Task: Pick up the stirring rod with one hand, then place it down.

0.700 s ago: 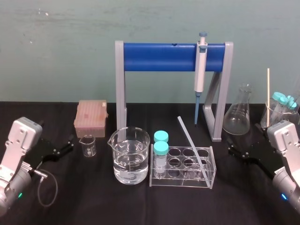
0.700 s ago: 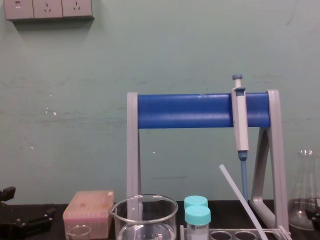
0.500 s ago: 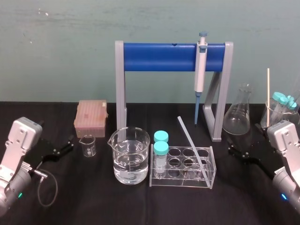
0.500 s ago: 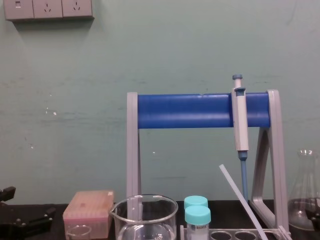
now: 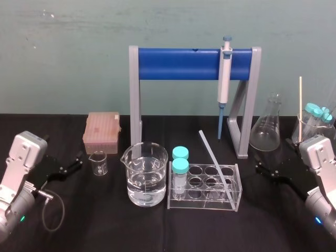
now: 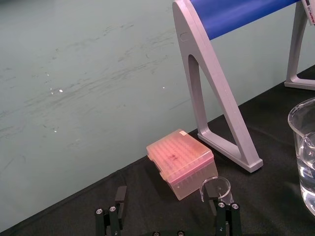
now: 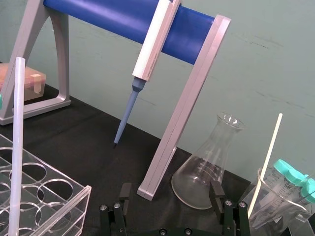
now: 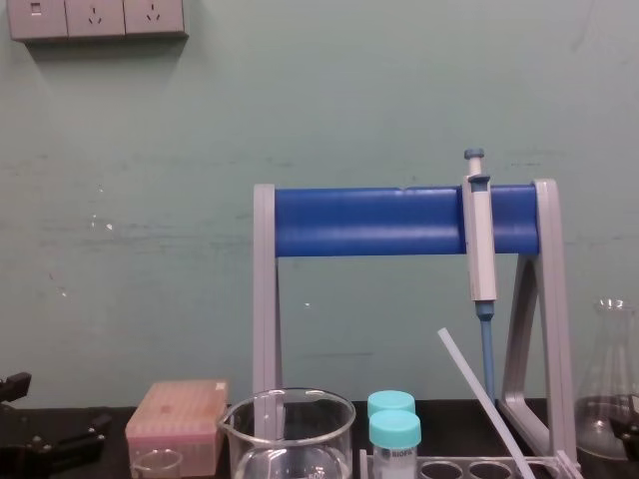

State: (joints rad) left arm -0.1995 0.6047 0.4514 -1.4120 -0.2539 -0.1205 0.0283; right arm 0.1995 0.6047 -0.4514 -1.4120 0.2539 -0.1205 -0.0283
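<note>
The stirring rod [image 5: 214, 161] is a thin translucent whitish rod leaning at a slant in the clear tube rack [image 5: 237, 195], its top toward the blue stand; it also appears as the stirring rod [image 8: 477, 387] and the stirring rod [image 7: 16, 147]. My right gripper [image 5: 265, 169] hovers open low over the table, to the right of the rack and apart from the rod, its black fingers [image 7: 123, 196] spread wide with nothing between them. My left gripper [image 5: 71, 163] rests open at the far left, near a tiny beaker [image 5: 98, 163], holding nothing.
A big beaker of water [image 5: 146, 175] and two teal-capped tubes [image 5: 180, 168] stand left of the rod. Behind are the blue-barred stand [image 5: 194, 64] with a hanging pipette [image 5: 224, 79], a pink tip box [image 5: 102, 132], a conical flask [image 5: 269, 126], and a beaker [image 5: 310, 128] holding a cream stick.
</note>
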